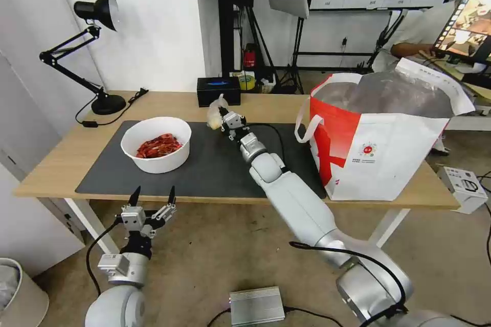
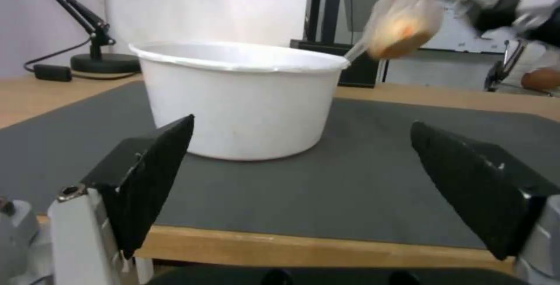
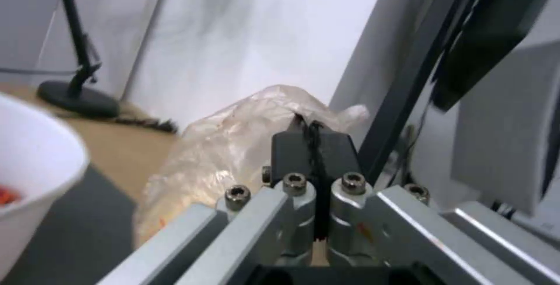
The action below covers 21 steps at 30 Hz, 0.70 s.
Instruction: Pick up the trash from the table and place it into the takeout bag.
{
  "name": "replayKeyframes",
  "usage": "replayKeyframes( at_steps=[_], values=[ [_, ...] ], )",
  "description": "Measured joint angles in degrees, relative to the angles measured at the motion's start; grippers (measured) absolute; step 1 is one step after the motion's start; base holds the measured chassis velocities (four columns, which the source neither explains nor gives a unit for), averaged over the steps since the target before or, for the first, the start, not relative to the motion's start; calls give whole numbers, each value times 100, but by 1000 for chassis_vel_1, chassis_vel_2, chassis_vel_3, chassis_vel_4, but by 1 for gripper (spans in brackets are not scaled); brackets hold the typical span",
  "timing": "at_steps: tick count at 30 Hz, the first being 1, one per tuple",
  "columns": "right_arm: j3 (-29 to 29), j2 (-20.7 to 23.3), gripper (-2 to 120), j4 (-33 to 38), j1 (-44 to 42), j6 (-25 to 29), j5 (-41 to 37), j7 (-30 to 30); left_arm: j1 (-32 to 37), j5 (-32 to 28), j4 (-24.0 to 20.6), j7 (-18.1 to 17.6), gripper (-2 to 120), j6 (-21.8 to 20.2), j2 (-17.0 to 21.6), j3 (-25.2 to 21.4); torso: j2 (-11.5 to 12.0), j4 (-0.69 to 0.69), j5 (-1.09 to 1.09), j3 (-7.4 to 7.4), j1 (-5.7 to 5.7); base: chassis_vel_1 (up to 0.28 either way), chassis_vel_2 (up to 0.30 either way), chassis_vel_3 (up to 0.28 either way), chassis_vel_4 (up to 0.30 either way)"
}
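The light-wood tabletop (image 1: 61, 163) spans the head view, with a large dark grey mat (image 1: 204, 168) lying over its middle. At the robot's right end of the tabletop stands the takeout bag (image 1: 378, 153), upright and open, its foil lining showing at the mouth, a red panel on the side facing the mat and a white loop handle hanging from that side. On the left part of the mat sits the white bowl (image 1: 156, 144), upright, with red shells heaped inside. A black desk lamp (image 1: 84, 56) stands at the far left corner of the tabletop, and a black rectangular box (image 1: 219, 90) rests near the far edge, behind the mat.

The right arm stretches out over the mat, between the bowl and the takeout bag. Its right claw (image 1: 223, 114) is clenched on the gathered top of the small clear bag (image 1: 215, 112), which holds whitish stuff and hangs lifted above the far part of the mat, clear of its surface; in the right wrist view the dark fingers (image 3: 312, 149) pinch the crumpled plastic.

The left claw (image 1: 152, 198) hovers low at the near edge of the tabletop, in front of the bowl, its two black fingers spread wide and holding nothing.
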<state>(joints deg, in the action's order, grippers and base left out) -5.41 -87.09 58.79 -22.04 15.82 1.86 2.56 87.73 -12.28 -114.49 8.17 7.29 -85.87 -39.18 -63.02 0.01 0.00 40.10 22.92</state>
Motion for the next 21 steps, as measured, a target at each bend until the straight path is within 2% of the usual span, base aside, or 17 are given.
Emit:
replayKeyframes(
  at_steps=[6,14,21],
  values=[
    [165,343,0,622,-123,26,158,74,7,-4,20,3,100,1,4,-8,0,-1,0,0,0,0,0,0,0],
    [468,852,0,1416,-267,409,280,69,-54,39,70,5,100,2,-2,102,0,-2,0,0,0,0,0,0,0],
    [601,1164,0,1990,-422,538,240,51,-62,50,102,3,100,1,-4,114,0,-2,0,0,0,0,0,0,0]
  ],
)
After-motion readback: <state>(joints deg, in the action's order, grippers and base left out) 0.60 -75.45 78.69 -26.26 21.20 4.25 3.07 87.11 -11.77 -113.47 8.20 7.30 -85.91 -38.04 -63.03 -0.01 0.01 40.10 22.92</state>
